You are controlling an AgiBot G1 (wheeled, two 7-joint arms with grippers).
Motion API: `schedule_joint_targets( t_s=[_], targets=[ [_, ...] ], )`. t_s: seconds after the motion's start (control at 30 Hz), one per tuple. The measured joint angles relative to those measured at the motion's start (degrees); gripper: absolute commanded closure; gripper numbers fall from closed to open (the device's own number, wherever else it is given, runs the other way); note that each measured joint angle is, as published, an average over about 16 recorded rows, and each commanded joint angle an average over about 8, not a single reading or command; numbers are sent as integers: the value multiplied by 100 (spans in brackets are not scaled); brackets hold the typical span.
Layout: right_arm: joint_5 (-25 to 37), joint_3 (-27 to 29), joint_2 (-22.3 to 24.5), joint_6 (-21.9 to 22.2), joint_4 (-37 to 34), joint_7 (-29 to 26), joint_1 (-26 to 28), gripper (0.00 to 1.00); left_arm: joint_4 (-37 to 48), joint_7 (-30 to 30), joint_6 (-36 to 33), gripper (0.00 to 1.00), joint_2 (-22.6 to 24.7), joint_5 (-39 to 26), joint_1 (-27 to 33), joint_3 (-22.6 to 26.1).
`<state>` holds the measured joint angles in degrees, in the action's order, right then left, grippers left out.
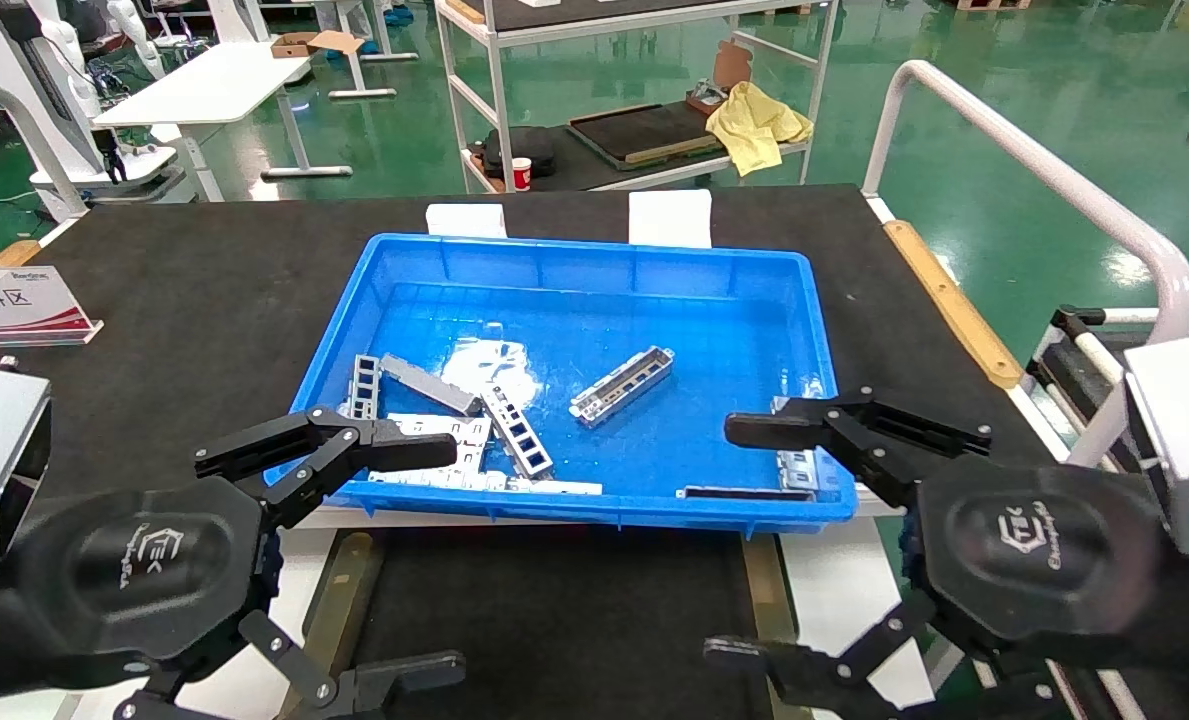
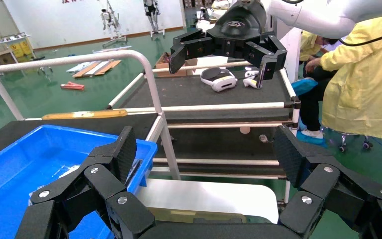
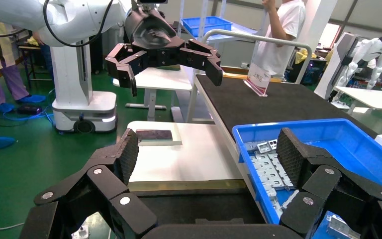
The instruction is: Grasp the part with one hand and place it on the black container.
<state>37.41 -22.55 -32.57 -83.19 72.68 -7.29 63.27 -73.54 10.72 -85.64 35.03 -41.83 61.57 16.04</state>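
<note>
Lying between both gripper [image 1: 424,555] tips: part [image 1: 622,385]

Head above; wrists facing across bin [image 1: 594,260]

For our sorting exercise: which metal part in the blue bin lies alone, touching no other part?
The channel strip near the middle of the blue bin, lying diagonally on bare floor; the others cluster at the bin's front left and right corners.

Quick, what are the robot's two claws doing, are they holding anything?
Left gripper: open, holding nothing.
Right gripper: open, holding nothing.
</note>
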Motion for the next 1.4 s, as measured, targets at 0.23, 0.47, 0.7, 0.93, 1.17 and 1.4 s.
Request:
schedule_joint_targets(
  t_s=[0.23, 0.47, 0.7, 0.93, 1.17, 1.4],
  targets=[
    [0, 0, 0, 0, 0, 0, 0, 0, -3, -9, 15, 0, 16, -21, 8, 8],
    [0, 0, 0, -1, -1, 0, 0, 0, 20, -64, 151, 0, 167, -209, 102, 82],
    [0, -1, 0, -1, -2, 1, 1, 0, 198, -176, 483, 0, 577, -698, 376, 292],
    [-1, -1, 0, -1, -2, 1, 1, 0, 774, -320, 1027, 0, 1262, -1412, 810, 614],
    [-1, -2, 0, -1, -2, 1, 1, 0, 1835, -563, 1683, 0, 2122, -2109, 1304, 943],
    [-1, -2, 0, -1, -2, 1, 1, 0, 3237, -1001, 2355, 0, 3028, -2655, 1790, 1200]
  ],
)
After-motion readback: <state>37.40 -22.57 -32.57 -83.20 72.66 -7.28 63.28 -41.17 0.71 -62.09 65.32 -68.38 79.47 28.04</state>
